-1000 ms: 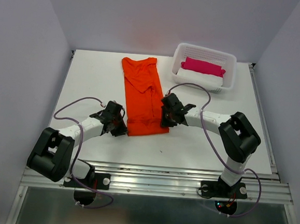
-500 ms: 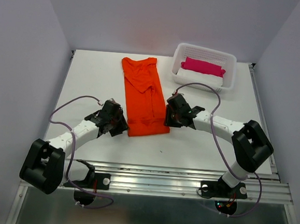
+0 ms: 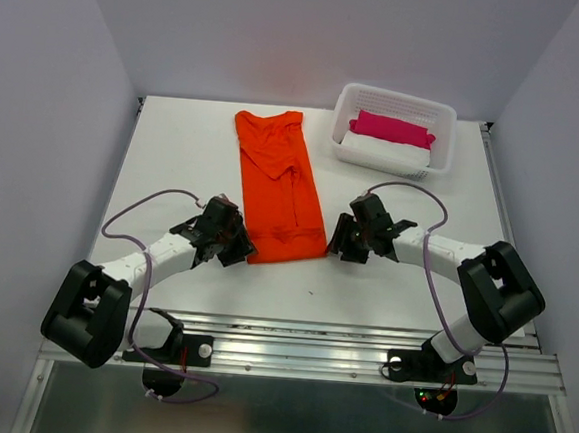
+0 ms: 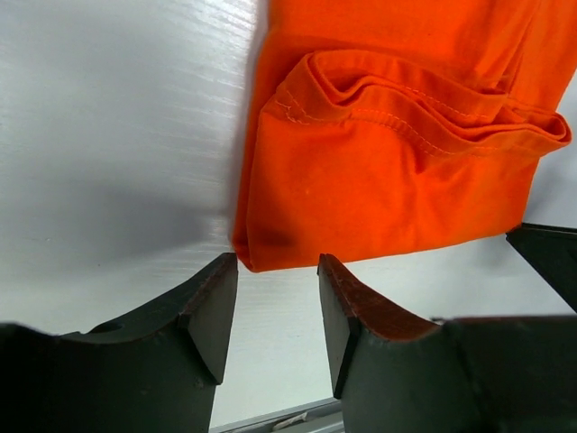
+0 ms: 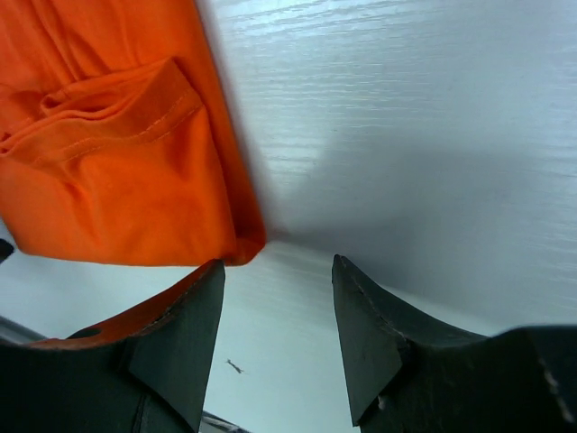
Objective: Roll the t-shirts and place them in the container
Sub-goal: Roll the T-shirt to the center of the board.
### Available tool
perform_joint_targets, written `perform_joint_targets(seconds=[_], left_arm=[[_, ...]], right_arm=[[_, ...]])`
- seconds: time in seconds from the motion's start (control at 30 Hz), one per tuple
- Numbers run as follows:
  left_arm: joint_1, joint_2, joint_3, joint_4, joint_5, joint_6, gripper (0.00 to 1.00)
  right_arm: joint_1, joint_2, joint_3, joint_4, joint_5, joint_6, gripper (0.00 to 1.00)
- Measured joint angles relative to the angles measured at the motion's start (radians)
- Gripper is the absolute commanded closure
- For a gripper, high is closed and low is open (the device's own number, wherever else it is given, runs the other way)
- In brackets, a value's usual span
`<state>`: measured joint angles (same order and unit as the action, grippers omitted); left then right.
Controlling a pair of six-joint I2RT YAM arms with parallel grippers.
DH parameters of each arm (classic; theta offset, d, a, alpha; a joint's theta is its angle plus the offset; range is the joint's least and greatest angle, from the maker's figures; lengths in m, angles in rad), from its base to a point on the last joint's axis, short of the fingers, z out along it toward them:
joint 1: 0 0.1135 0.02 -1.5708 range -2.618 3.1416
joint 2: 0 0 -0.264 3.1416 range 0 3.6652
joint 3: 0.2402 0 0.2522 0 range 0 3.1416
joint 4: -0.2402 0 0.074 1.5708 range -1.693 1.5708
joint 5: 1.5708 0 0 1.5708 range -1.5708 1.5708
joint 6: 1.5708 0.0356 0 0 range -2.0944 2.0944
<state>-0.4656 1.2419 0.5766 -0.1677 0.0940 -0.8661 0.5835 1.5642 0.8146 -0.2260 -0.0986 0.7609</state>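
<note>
White table (image 3: 174, 157). Orange-red t-shirt (image 3: 277, 180) folded into long strip, flat at table centre, near hem doubled over. White basket (image 3: 444, 138) far right, pink bundle (image 3: 392, 127) and white bundle (image 3: 385, 154) inside. Left gripper (image 3: 237, 246) just beside strip's near-left corner, jaws apart, empty. Right gripper (image 3: 346, 243) just beside near-right corner, jaws apart, empty.

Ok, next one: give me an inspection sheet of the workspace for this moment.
Surface: white table, one tiny dark speck by the right gripper.
Job's things: orange t-shirt folded into a long strip, flat, not yet rolled.
Clutter: white basket far right holding pink bundle and white bundle.
Grippers: left gripper and right gripper low at the shirt's near corners, jaws open, empty.
Cables: purple cables loop along both arms, off the shirt.
Surroundings: plain pale walls; metal rails edge the table, dark floor in front.
</note>
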Motion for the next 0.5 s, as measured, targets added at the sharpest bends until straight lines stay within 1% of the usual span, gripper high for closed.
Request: perform_joint_targets(seconds=[0.17, 0.3, 0.4, 0.47, 0.5], left_arm=[[0.0, 0.018, -0.02, 0.011, -0.002, -0.012, 0.54], [0.0, 0.029, -0.032, 0.016, -0.003, -0.023, 0.59], [0.0, 0.045, -0.037, 0.029, -0.003, -0.029, 0.62], [0.0, 0.054, -0.037, 0.04, -0.002, -0.034, 0.63], [0.0, 0.057, -0.037, 0.045, -0.002, -0.034, 0.64]], right_arm=[[0.0, 0.022, -0.02, 0.085, -0.061, 0.044, 0.49], [0.0, 0.039, -0.032, 0.132, -0.081, 0.07, 0.56], [0.0, 0.048, -0.035, 0.153, -0.083, 0.08, 0.65], [0.0, 0.052, -0.038, 0.16, -0.082, 0.085, 0.69], [0.0, 0.054, -0.04, 0.161, -0.082, 0.085, 0.73]])
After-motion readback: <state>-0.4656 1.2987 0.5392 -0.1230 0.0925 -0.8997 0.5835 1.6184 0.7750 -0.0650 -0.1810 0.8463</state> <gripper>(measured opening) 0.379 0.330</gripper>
